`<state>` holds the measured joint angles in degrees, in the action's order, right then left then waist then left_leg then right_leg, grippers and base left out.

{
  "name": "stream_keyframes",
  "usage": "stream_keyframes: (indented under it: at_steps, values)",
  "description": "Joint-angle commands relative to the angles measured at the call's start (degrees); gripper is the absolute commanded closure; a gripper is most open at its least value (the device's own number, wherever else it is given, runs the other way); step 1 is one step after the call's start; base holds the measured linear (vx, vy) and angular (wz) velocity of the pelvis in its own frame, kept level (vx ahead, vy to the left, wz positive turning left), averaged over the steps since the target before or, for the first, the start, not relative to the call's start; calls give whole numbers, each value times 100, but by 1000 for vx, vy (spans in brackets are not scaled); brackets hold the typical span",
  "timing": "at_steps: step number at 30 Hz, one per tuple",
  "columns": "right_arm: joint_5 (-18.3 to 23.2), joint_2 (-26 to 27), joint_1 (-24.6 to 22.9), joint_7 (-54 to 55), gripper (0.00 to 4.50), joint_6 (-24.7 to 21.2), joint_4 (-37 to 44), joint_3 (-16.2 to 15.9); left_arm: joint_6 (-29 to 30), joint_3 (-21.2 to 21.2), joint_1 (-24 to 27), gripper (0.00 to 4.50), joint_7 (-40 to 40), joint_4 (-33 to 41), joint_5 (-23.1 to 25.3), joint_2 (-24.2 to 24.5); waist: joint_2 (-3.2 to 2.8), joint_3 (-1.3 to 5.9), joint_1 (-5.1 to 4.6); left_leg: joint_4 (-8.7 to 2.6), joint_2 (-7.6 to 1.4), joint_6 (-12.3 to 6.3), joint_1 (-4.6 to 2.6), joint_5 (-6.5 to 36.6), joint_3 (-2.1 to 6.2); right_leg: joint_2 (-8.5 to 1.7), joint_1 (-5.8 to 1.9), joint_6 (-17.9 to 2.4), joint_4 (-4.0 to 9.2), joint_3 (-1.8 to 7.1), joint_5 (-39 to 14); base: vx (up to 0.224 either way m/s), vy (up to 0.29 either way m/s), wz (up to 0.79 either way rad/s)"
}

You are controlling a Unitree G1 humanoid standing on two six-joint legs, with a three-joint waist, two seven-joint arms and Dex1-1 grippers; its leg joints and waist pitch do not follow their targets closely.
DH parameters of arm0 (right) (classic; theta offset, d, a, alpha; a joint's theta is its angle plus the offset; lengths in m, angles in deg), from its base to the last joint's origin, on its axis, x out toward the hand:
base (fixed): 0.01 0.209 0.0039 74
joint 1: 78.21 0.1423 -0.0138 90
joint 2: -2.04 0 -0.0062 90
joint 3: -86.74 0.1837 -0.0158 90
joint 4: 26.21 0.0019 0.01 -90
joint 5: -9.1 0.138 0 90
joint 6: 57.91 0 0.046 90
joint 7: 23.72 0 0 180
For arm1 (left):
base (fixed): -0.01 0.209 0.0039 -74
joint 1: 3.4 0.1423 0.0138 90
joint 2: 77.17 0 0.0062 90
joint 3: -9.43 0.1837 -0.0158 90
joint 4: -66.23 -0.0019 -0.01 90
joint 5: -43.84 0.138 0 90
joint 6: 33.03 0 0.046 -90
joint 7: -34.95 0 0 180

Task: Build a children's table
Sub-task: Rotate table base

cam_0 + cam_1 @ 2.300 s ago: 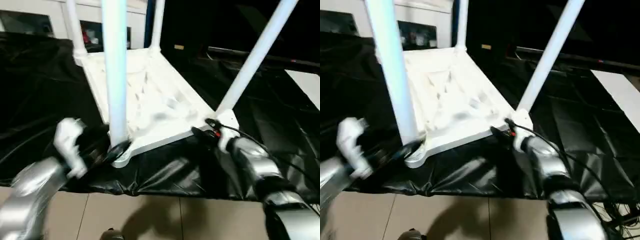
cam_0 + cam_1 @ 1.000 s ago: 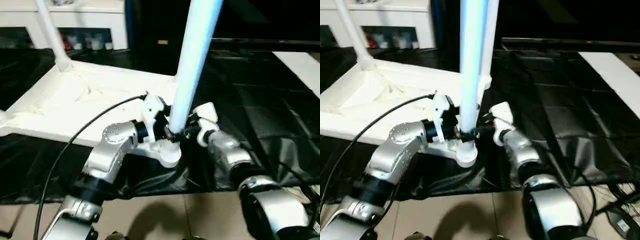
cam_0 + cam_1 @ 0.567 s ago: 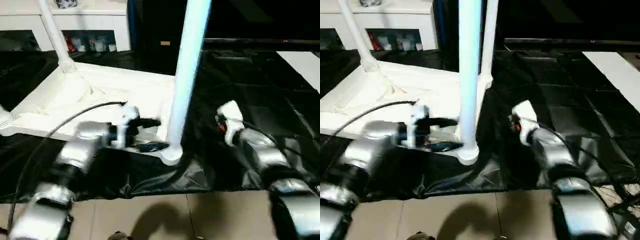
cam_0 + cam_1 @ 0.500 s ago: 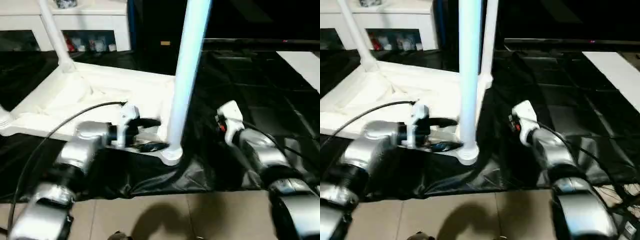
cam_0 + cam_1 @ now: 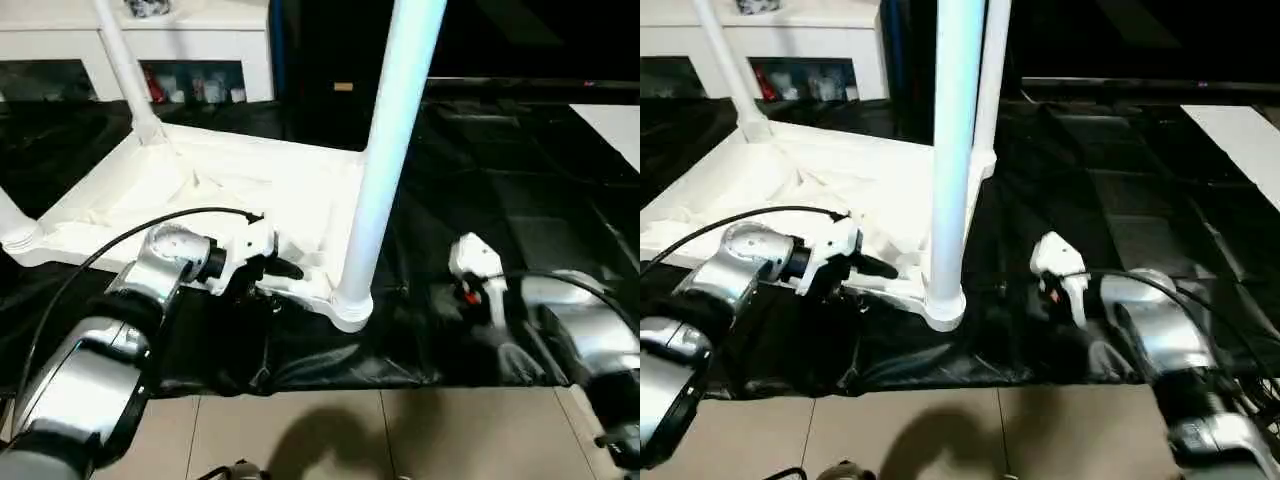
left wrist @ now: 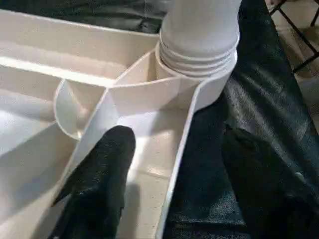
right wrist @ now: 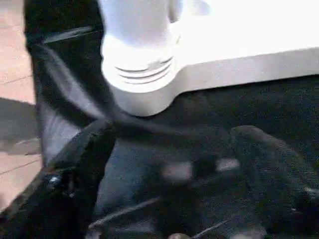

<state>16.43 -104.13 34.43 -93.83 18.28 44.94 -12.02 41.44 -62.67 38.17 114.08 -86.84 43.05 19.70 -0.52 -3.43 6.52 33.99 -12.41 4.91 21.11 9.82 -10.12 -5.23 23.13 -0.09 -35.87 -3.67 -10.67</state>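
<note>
Left wrist view: left tool (image 6: 169,164) fingers apart, straddling upturned tabletop (image 5: 200,190) rim by corner socket with leg (image 5: 385,170). Right tool (image 7: 174,174) wide, empty, near that leg on black sheet (image 5: 480,180).

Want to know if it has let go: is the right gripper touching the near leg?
Apart. In the left eye view, black cloth shows between the right gripper and the near leg.

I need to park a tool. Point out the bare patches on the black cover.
Free: the black cover right of the tabletop, beyond the right gripper. Crowded: the near corner, where the left gripper straddles the tabletop's rim beside the leg.
</note>
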Motion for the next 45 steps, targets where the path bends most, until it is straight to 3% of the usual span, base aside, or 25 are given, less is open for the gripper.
stream_keyframes:
  at_steps: [1, 3, 4, 6, 7, 12, 14, 18, 26, 29, 30, 32, 34, 37, 39, 42, 43, 45]
  values:
    - [151, -157, -105, -100, 2, -304, 436, -15, -149, 64, -212, 191, 36, -209, 165, -51, -65, 442, 22, -363, -45, -177, -67, 1353, -9, -236, -351, -1511, 418, 206, -636, 0, 0, 0]
    - [201, -250, -212, -110, 0, -471, 673, -10, -229, 99, -283, 205, 57, -350, 252, -72, -40, 435, 17, -368, -39, -181, -62, 1372, -10, -225, -361, -1504, 432, 206, -609, 0, 0, 0]
    - [215, -282, -249, -109, 0, -526, 752, -6, -260, 108, -305, 208, 61, -399, 283, -79, -75, 438, 23, -369, -43, -157, -72, 1388, -1, -232, -361, -1496, 435, 206, -630, 0, 0, 0]
    - [237, -323, -298, -104, 0, -615, 864, 4, -300, 110, -337, 210, 55, -483, 331, -87, -81, 437, 16, -367, -38, -140, -67, 1415, 1, -234, -361, -1519, 434, 202, -655, 0, 0, 0]
    - [259, -369, -350, -108, 0, -679, 961, 22, -334, 107, -365, 236, 37, -548, 368, -99, -102, 431, 14, -364, -33, -133, -65, 1435, 1, -230, -363, -1510, 440, 203, -692, 0, 0, 0]
    - [303, -497, -520, -122, 0, -897, 1263, 69, -414, 54, -466, 256, 4, -741, 461, -145, -87, 432, 6, -354, -21, -153, -45, 1340, 2, -235, -382, -1463, 455, 200, -785, 0, 0, 0]
    - [323, -534, -555, -110, 0, -949, 1327, 69, -433, 57, -491, 293, -11, -798, 498, -144, -118, 428, -2, -351, -21, -156, -46, 1338, -1, -234, -373, -1461, 469, 200, -831, 0, 0, 0]
    - [375, -626, -631, -71, 0, -1089, 1496, 66, -474, 46, -568, 314, -59, -927, 604, -148, -150, 428, -5, -354, -31, -168, -62, 1372, 3, -226, -366, -1454, 475, 202, -854, 0, 0, 0]
    - [415, -686, -695, -17, 0, -1209, 1651, 56, -452, 39, -595, 375, -117, -1066, 785, -109, -154, 431, -8, -359, -31, -144, -56, 1381, 9, -226, -368, -1434, 477, 198, -892, 0, 0, 0]
    - [443, -692, -688, 3, 0, -1193, 1645, 35, -327, -45, -579, 403, -124, -1112, 742, -108, -148, 425, -13, -356, -25, -161, -49, 1357, 4, -230, -368, -1439, 482, 197, -888, 0, 0, 0]
    - [450, -675, -677, 7, 0, -1187, 1647, 25, -240, -124, -571, 410, -89, -1128, 676, -116, -107, 428, -16, -356, -24, -170, -48, 1349, -2, -231, -370, -1435, 487, 197, -913, 0, 0, 0]
    - [460, -646, -662, 14, 0, -1187, 1652, 11, -97, -246, -561, 420, -7, -1149, 584, -128, -130, 428, -17, -354, -24, -181, -43, 1317, 1, -237, -367, -1432, 483, 195, -950, 0, 0, 0]
    - [464, -620, -652, 22, 0, -1172, 1647, 5, -37, -275, -553, 428, 31, -1150, 563, -125, -94, 428, -38, -358, -23, -198, -32, 1269, 0, -232, -374, -1453, 480, 192, -882, 0, 0, 0]
    - [476, -381, -543, 194, 0, -1000, 1519, 10, 343, -464, -473, 442, 152, -1124, 379, -158, -59, 432, -83, -349, -9, -258, -3, 1130, -3, -244, -382, -1483, 460, 181, -787, 0, 0, 0]
    - [375, -177, -396, 457, 0, -788, 1295, -4, 544, -503, -369, 449, 221, -1053, 329, -219, -73, 437, -103, -342, -9, -289, -10, 1062, -8, -253, -361, -1517, 463, 181, -821, 0, 0, 0]
    - [198, 151, -125, 876, 0, -542, 899, -48, 400, -511, -127, 449, -69, -854, 401, -342, -21, 426, -115, -352, -20, -303, -5, 1062, -7, -261, -354, -1536, 459, 186, -857, 0, 0, 0]
    - [172, 198, -89, 933, 0, -515, 845, -57, 368, -505, -93, 449, -129, -830, 417, -358, -57, 424, -118, -357, -19, -275, -24, 1115, -7, -264, -338, -1518, 475, 183, -992, 0, 0, 0]
    - [53, 361, 26, 1167, 0, -392, 658, -94, 320, -487, 4, 449, -315, -752, 461, -411, -46, 420, -102, -361, -29, -270, -29, 1149, -9, -260, -331, -1499, 467, 193, -1030, 0, 0, 0]
